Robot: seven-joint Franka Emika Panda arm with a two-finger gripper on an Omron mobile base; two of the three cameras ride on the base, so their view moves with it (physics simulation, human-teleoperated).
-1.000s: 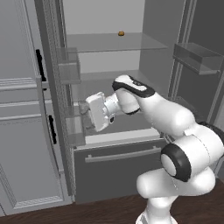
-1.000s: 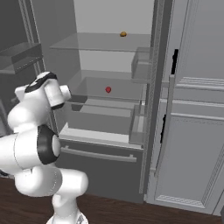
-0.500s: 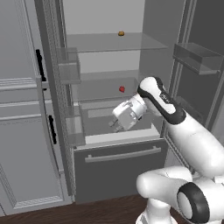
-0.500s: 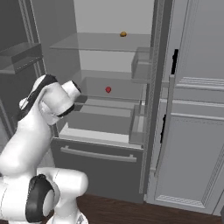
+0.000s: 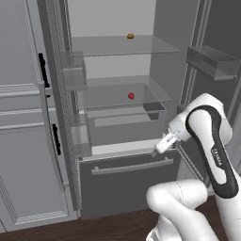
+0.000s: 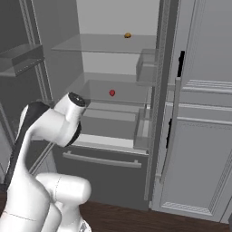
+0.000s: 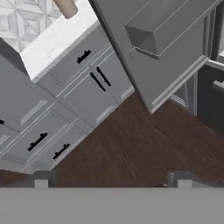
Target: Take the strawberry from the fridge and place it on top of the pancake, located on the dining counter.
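Here, tool [image 7: 112,178] wide open, empty

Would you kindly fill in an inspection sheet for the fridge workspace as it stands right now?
Surface: fridge open, glass shelves, bottom drawer shut.
Job's things: strawberry alone on the middle shelf, untouched.
Clutter: small orange-brown lump on the top shelf.
Grippers: gripper open, empty, aimed at the dark wood floor, away from the shelves.
Cables: nothing seen.
Surroundings: light grey panelled cabinets beside the fridge.
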